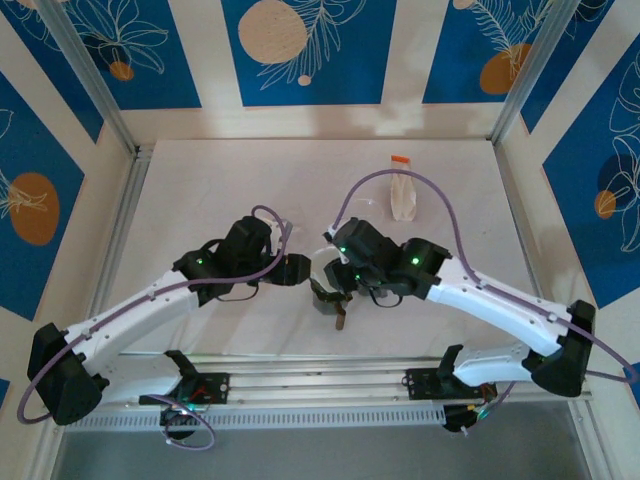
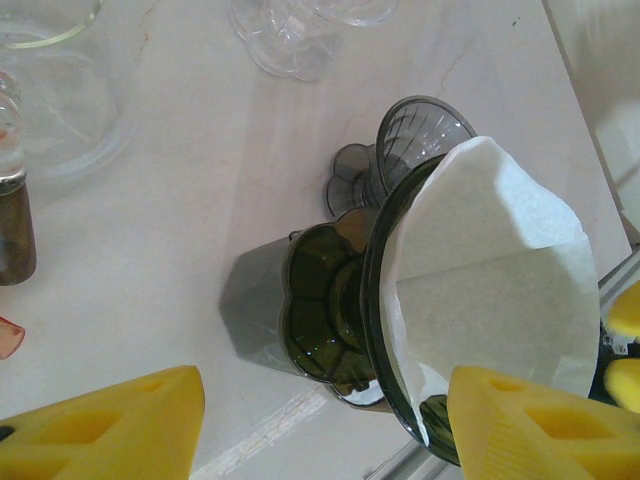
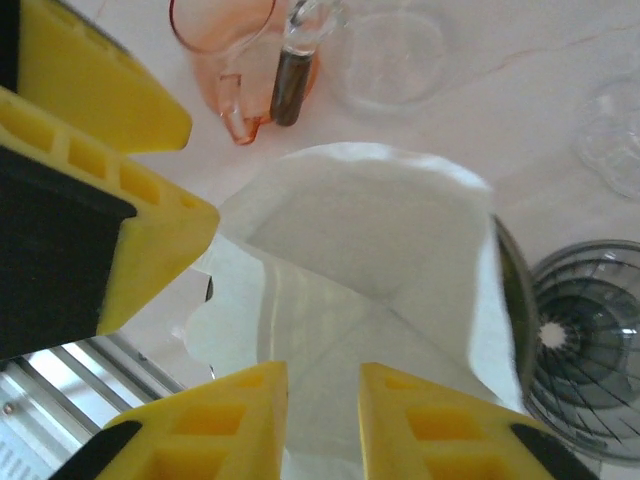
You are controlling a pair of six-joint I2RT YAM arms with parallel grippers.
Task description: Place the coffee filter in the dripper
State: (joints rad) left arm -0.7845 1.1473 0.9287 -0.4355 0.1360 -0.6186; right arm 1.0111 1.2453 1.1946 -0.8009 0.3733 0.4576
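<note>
- The table (image 1: 250,180) has the work at its near middle, where the two arms meet. A clear packet (image 1: 403,195) with an orange tag lies far right, well apart.
- The left gripper (image 2: 322,395) has its fingers wide apart. One stands clear of the dripper on bare table and the other sits in front of the rim, so it clamps nothing.
- The right gripper (image 3: 322,385) has its fingers close together with a narrow gap. Filter paper shows in that gap, but I cannot tell whether they pinch it.
- The dripper (image 2: 330,300), of dark glass, sits between the two grippers. A second ribbed dripper (image 3: 585,350) stands just beside it.
- The coffee filter (image 2: 490,270) is opened into a cone inside the dark dripper's mouth, its upper edge rising above the rim.
- Step in hand, as I judge it: seating the filter, with the task nearly done.
- The next move calls for settling the paper flush against the wall. The right fingers must then part and lift straight away, so the filter is not dragged out.
- A clear glass vessel with a brown handle (image 3: 290,85) and a pink cup (image 3: 215,45) stand far of the dripper, apart from it.
</note>
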